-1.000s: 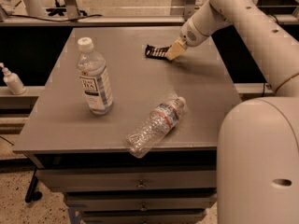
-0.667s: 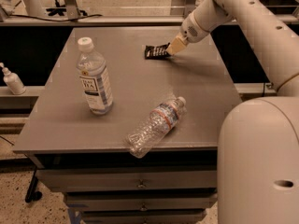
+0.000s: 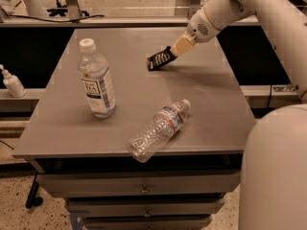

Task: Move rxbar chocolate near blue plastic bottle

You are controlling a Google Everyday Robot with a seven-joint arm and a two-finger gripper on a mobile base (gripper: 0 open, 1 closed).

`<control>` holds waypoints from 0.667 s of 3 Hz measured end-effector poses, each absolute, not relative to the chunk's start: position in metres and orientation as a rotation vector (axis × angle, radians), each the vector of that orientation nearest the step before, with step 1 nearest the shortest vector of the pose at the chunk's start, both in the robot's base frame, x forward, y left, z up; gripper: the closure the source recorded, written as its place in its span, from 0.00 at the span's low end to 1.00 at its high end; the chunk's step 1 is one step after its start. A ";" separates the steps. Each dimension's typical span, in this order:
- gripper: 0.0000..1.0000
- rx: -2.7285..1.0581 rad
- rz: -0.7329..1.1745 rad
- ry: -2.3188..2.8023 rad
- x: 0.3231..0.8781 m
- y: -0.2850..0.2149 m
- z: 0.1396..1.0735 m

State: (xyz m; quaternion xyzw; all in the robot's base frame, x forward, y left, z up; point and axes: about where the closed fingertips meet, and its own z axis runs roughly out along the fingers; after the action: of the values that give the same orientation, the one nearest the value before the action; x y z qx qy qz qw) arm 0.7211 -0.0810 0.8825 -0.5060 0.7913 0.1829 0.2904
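Observation:
The rxbar chocolate (image 3: 159,59) is a small flat black wrapper with pale lettering, held tilted just above the grey table (image 3: 67,123) at its far middle. My gripper (image 3: 177,47) is shut on the bar's right end, coming in from the upper right. The blue plastic bottle (image 3: 96,80) stands upright at the left of the table, with a white cap and a blue-and-white label. It is well to the left of the bar and nearer the front.
A thin ribbed clear bottle (image 3: 159,128) with a narrow label band lies on its side near the table's front edge. A small white dispenser bottle (image 3: 11,83) stands on a ledge left of the table. Drawers sit below the tabletop.
My gripper has lifted the rxbar chocolate off the table and carried it a little to the left and nearer. Both bottles have stayed where they were.

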 end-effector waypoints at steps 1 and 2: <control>1.00 -1.434 0.609 2.084 0.671 -0.070 0.880; 1.00 -1.549 0.732 2.068 0.616 -0.055 0.864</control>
State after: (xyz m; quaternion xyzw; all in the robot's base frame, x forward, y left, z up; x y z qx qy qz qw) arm 0.6156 -0.0551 0.8640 -0.5620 0.7500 0.2656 0.2261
